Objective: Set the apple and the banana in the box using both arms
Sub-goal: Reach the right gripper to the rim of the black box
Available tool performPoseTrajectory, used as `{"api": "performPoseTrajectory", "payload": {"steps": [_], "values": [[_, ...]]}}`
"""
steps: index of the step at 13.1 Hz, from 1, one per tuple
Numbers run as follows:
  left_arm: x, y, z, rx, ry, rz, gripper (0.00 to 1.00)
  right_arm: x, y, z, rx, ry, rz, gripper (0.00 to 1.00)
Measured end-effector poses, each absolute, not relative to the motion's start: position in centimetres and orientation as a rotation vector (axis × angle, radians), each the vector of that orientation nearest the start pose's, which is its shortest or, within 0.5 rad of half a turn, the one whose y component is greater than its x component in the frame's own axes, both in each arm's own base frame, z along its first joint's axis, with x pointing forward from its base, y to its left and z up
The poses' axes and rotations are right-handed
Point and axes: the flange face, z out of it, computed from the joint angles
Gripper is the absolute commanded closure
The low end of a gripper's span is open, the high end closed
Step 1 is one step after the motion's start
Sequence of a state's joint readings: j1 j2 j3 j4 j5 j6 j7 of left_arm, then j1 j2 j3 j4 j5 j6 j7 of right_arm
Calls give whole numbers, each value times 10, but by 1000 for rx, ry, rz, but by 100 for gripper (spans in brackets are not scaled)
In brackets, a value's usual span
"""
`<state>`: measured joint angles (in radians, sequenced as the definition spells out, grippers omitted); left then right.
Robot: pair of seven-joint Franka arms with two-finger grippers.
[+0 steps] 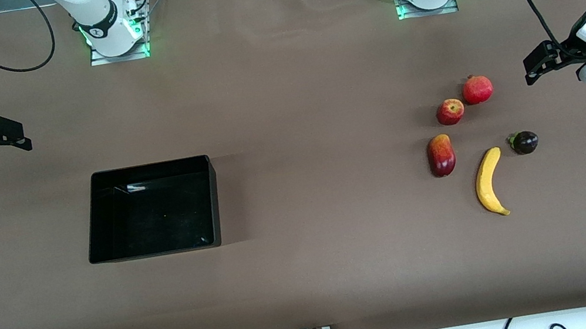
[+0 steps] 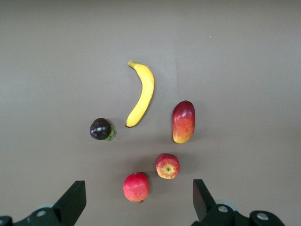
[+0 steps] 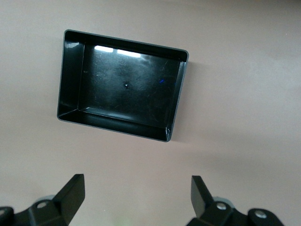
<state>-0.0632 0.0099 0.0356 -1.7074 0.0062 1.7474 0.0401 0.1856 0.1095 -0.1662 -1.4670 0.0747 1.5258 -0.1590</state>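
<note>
The small red apple (image 1: 449, 111) with yellowish streaks lies on the brown table toward the left arm's end; it also shows in the left wrist view (image 2: 167, 166). The yellow banana (image 1: 489, 182) lies nearer the front camera than the apple, and shows in the left wrist view (image 2: 141, 94). The black box (image 1: 152, 209) stands empty toward the right arm's end, seen too in the right wrist view (image 3: 123, 84). My left gripper (image 1: 534, 66) hangs open and empty in the air beside the fruits (image 2: 138, 200). My right gripper (image 1: 11, 137) hangs open and empty near the box (image 3: 136, 197).
A plain red crowned fruit (image 1: 477, 89) lies beside the apple. A red-yellow mango (image 1: 441, 155) and a small dark purple fruit (image 1: 524, 142) flank the banana. Cables run along the table's edges near the arm bases.
</note>
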Motion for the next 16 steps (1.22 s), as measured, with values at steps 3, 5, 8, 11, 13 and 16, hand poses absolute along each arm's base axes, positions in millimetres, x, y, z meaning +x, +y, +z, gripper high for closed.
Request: {"api": "performPoseTrajectory", "payload": {"steps": [3,5,8,11,13,16], "values": [[569,-15,569,-3133,108,-47,0,584,25,609,-3080,-283,58,0],[569,-15,569,-3133,108,-47,0,584,25,609,-3080,-283,57,0],[569,-15,569,-3133,107,-47,0,584,25,608,-3081,-282,59,0],[569,-15,570,-3133,107,-47,0,590,25,583,-3083,-272,98,0],[569,-15,570,-3133,107,-48,0,602,21,531,-3091,-252,91,0],[569,-15,570,-3133,107,-48,0,616,10,424,-3112,-212,109,0]]}}
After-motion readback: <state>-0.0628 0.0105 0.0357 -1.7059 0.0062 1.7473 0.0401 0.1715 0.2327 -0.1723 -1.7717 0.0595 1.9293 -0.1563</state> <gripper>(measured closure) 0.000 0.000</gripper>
